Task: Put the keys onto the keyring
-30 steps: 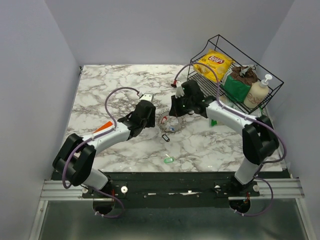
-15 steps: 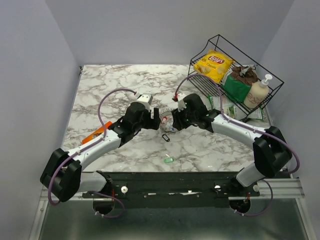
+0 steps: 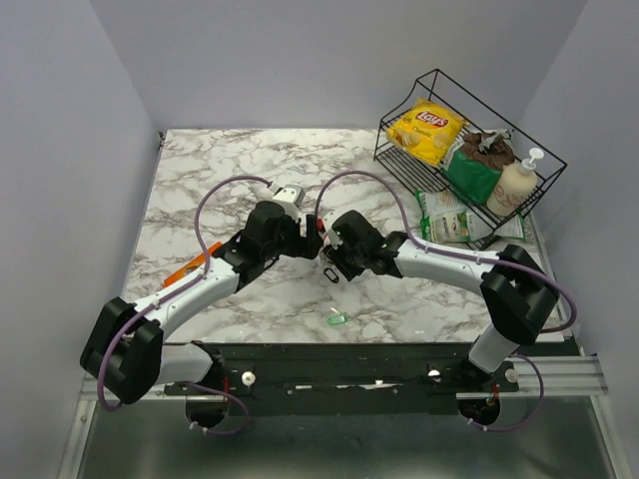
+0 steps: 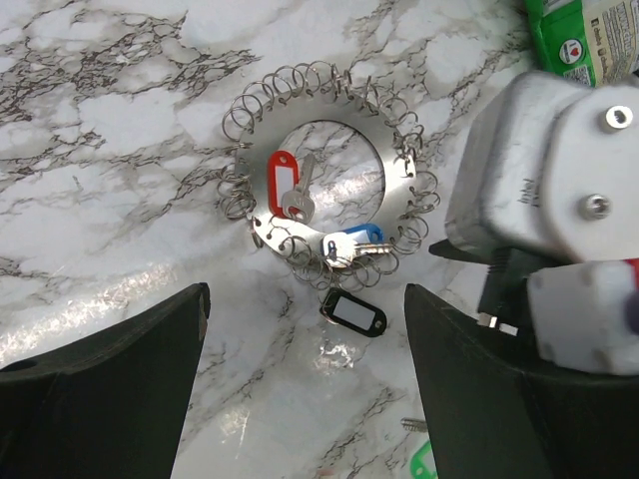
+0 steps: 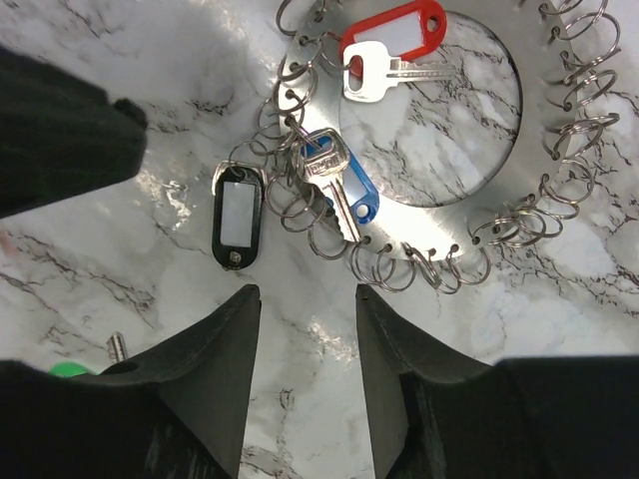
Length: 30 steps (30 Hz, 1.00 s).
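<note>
The keyring (image 4: 397,205) is a flat silvery ring edged with several small split rings. A red-headed key (image 4: 283,185) and a blue-headed key (image 4: 354,242) hang on it, and a black tag (image 4: 353,313) lies at its near edge. A green-headed key (image 3: 336,319) lies apart on the marble nearer the bases. My left gripper (image 4: 305,389) is open and empty, above the marble just short of the tag. My right gripper (image 5: 308,349) is open and empty, just short of the keyring (image 5: 469,225), the blue key (image 5: 339,185) and the tag (image 5: 237,215). In the top view both grippers (image 3: 312,232) (image 3: 334,257) hide most of the ring.
A black wire basket (image 3: 544,185) at the back right holds a chips bag (image 3: 427,127), a green bag and a soap bottle (image 3: 511,188). A green packet (image 3: 454,218) lies in front of it. An orange object (image 3: 190,267) lies beside my left arm.
My right gripper has moved nearer, from the ring's far right to its near edge. My left gripper moved a little right toward the ring. The keys and ring have not moved.
</note>
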### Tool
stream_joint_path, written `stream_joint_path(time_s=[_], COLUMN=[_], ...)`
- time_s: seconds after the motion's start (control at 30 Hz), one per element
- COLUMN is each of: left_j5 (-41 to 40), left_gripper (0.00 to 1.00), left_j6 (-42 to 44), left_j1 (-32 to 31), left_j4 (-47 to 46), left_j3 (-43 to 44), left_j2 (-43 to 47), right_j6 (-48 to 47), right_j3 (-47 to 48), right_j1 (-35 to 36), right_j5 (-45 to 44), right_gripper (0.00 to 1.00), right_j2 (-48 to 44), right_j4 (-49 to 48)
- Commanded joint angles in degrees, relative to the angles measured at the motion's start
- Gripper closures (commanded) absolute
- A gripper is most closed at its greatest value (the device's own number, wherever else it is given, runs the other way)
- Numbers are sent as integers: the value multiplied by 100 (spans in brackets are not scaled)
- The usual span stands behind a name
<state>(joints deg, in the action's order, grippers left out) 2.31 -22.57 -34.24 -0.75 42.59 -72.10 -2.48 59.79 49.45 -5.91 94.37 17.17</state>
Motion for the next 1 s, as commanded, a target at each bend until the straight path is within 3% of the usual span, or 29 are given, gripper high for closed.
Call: stream_joint_path(time_s=[0.0, 0.57, 0.97], left_j5=[270, 385, 402], left_gripper=[13, 13, 13], left_j6=[-90, -151, -160], left_j1=[40, 66, 58], left_j4=[-91, -162, -171], left_j3=[-75, -198, -225], left_j2=[169, 275, 214], right_j6=[-288, -191, -121], right_j3=[235, 455, 543], right_j1=[179, 276, 284], right_j5=[-437, -938, -1193], right_gripper=[50, 60, 62], right_j2=[240, 741, 952], right_j4=[260, 498, 516])
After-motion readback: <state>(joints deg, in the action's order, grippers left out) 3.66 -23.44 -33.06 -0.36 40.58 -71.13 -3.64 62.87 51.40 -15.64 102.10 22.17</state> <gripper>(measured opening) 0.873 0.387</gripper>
